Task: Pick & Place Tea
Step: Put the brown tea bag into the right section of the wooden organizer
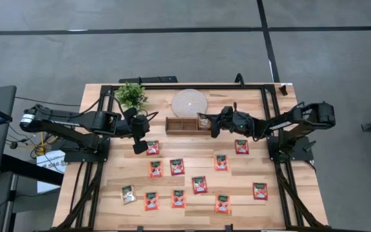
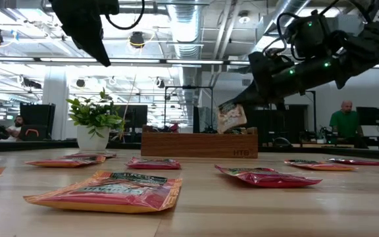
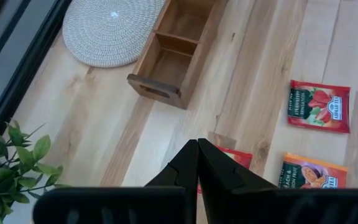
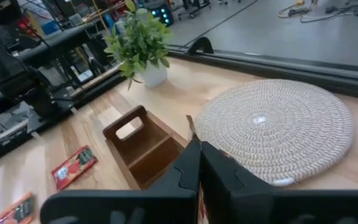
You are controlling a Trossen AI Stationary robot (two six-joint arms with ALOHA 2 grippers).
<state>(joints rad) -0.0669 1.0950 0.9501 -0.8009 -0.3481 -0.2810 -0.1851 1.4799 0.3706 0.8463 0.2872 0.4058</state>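
My right gripper (image 1: pixel 210 122) is shut on a tea packet (image 2: pixel 231 117) above the right end of the wooden compartment box (image 1: pixel 187 124); the box also shows in the low view (image 2: pixel 199 143). My left gripper (image 1: pixel 138 145) is shut and empty. It hangs high above the table's left middle, over a red tea packet (image 3: pixel 236 158). Several more red and orange tea packets (image 1: pixel 199 184) lie flat on the table's near half. My right gripper pinches the tea packet by its upper part (image 2: pixel 234 105) between the two fingers. It comes from the table's right, slanting down. The packet hangs tilted below the fingers, its lower end (image 2: pixel 229 130) level with the box's rim. The wrist view shows only its thin edge (image 4: pixel 190 126).
A round woven mat (image 1: pixel 190 102) lies behind the box. A potted plant (image 1: pixel 131 95) stands at the far left. A black frame (image 1: pixel 263 87) runs round the table. A person (image 2: pixel 342 120) sits in the room beyond.
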